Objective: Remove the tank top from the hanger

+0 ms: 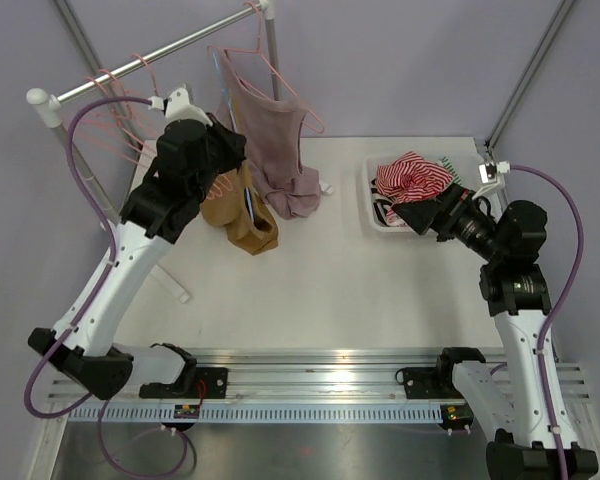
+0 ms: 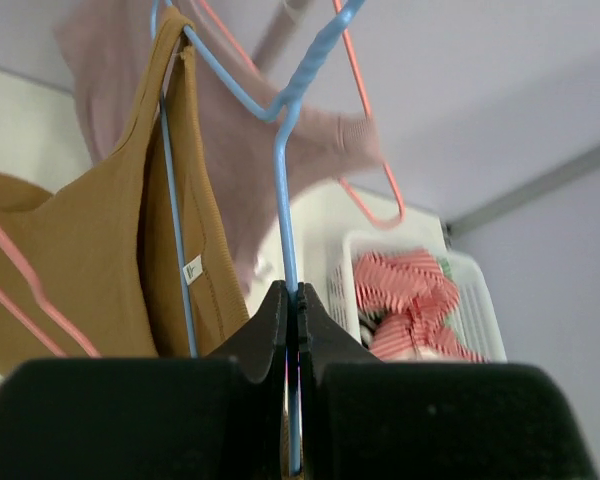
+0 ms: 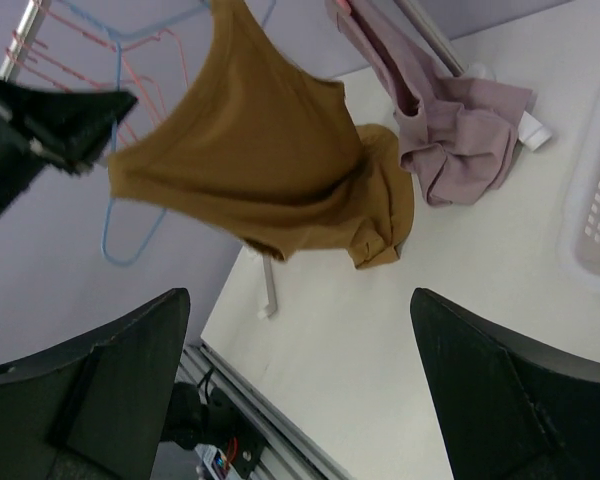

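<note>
A mustard-brown tank top [image 1: 242,215] hangs on a blue wire hanger [image 2: 280,150] at the table's back left, and its bunched hem touches the tabletop [image 3: 380,235]. My left gripper [image 1: 228,152] is shut on the blue hanger's wire, which runs straight between the closed fingers [image 2: 293,300]. The tank top [image 2: 70,260] drapes just left of those fingers. My right gripper [image 1: 405,215] stands open and empty over the table to the right, pointed toward the tank top [image 3: 260,170] and well short of it. Nothing lies between its spread jaws [image 3: 300,300].
A mauve top [image 1: 280,130] hangs on a pink hanger from the rail [image 1: 150,65], its lower part heaped on the table. Empty pink hangers [image 1: 120,100] hang further left. A white basket [image 1: 372,215] with red-striped clothing [image 1: 412,178] sits at the back right.
</note>
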### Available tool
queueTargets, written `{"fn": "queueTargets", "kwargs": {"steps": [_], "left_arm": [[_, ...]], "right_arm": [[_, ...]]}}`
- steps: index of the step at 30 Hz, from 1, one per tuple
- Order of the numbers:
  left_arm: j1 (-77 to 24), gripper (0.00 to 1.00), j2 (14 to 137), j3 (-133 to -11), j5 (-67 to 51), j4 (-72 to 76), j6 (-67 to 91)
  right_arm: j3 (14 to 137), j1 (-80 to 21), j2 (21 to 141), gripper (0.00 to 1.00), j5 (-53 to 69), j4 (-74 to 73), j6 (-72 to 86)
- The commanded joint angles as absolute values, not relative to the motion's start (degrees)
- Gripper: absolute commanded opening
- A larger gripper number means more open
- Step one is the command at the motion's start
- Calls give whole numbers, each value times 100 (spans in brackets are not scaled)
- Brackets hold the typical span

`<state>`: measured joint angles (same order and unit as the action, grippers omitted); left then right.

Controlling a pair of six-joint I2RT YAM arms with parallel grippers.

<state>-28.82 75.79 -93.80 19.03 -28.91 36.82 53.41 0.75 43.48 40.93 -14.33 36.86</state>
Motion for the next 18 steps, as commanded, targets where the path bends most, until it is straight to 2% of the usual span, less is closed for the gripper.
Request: {"fn": "queueTargets", "kwargs": {"steps": [1,4,6,9,11,12,15,18], "left_arm": [[-3058,0,6716,-8510,906,-1908,3981],[-3216,0,6120,-7729,520,-1741,4078],[-3365,0,5820,-7384,106,-1643,4087],[-3646,0,5292,-6690,-368,-1399,4200],[-3814,0,4819,-6025,-552,-1284,4324],[-3919,0,4669,-5803,-667,-1170,4385],[-4077,0,4255,-5309,-1089,-1081,4491],[-4104,0,3964,-5116,-1309,-1169,4474]], "right_arm": [[5161,44,4753,99,3839,198,4689],[4967,26,5262,99,4296,1254,5218],[5001,-403,5510,100,4333,1572,5195],[5228,-1182,5826,99,3930,1312,4625],[5361,-1632,6090,97,3648,1196,4132],[5414,-1957,6178,91,3543,1074,4026],[5677,-2459,6538,84,3103,854,3623],[5853,-2820,6924,81,2656,668,3394]]}}
